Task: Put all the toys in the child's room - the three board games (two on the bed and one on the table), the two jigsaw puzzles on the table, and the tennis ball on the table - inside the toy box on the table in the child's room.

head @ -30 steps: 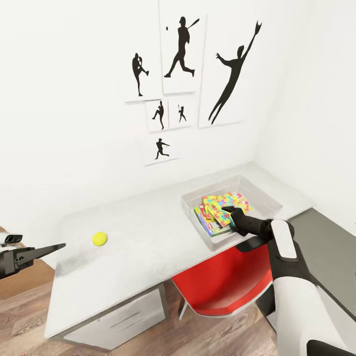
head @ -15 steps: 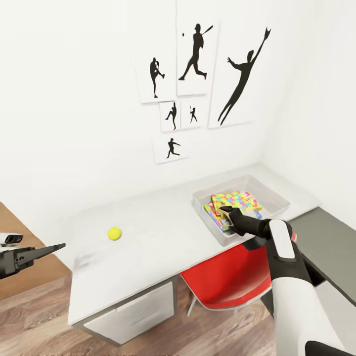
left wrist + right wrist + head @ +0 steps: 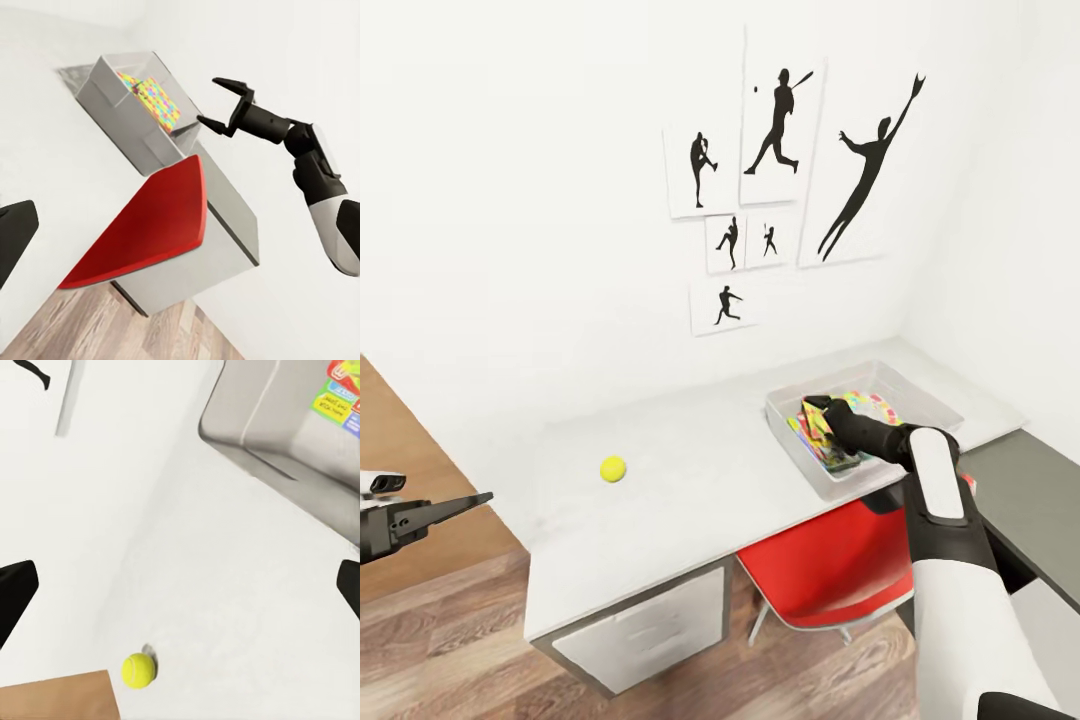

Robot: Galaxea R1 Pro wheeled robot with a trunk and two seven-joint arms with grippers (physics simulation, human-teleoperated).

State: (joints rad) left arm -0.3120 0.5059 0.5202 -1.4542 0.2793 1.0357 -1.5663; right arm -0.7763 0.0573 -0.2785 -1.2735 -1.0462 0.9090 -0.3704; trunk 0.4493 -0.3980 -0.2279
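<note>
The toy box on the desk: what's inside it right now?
The toy box holds a stack of flat toys: a multicoloured jigsaw on top, with printed game boxes beneath. The right gripper covers part of the stack, so what lies lower can't be counted.

White walls [image 3: 510, 200] meet in a corner; a cluster of black baseball-player silhouette prints [image 3: 780, 180] hangs on the far one; wood plank floor [image 3: 470, 640] lies below; a red chair [image 3: 820, 570] is tucked under the desk, beside white drawers [image 3: 650, 630]; the light is even and soft.
</note>
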